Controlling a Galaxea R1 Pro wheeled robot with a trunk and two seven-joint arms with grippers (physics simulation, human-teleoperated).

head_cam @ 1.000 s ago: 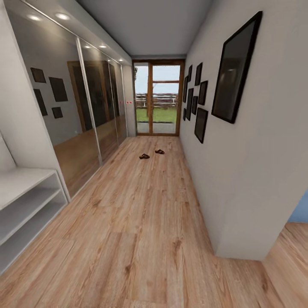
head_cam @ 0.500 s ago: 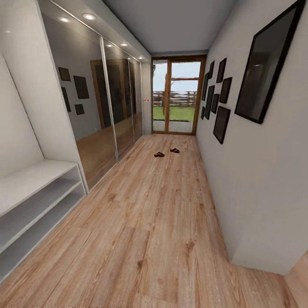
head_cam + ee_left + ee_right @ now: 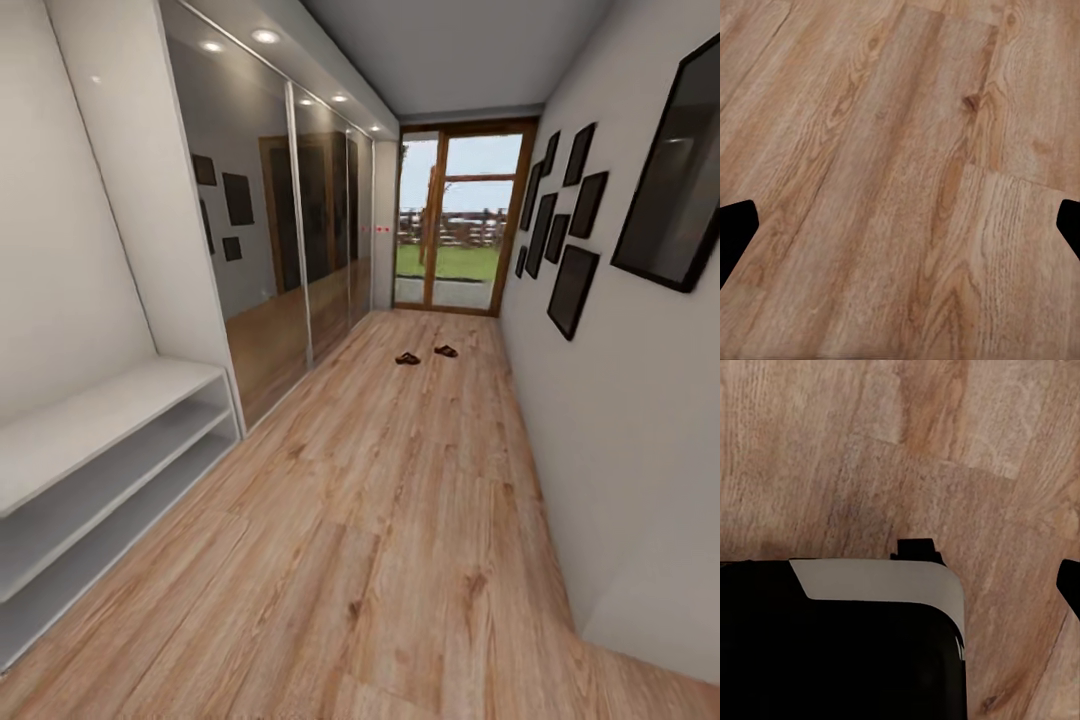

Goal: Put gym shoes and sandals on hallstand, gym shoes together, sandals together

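Wood floor (image 3: 400, 520) runs down your corridor to a glass door (image 3: 455, 225). Both sandals (image 3: 425, 355) lie far off at frame centre, slightly apart. Your rack (image 3: 100, 450) stands at lower left. Your left tool is open; whether the right one is open or closed, you cannot tell.

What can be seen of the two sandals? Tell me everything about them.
The two sandals are small and dark brown, lying on the light wood-plank corridor floor far down the corridor, near the glass door. They sit apart with a gap between them, one slightly nearer the camera and more to the left. Nothing touches them but the floor. Straps and insoles are too small to make out.
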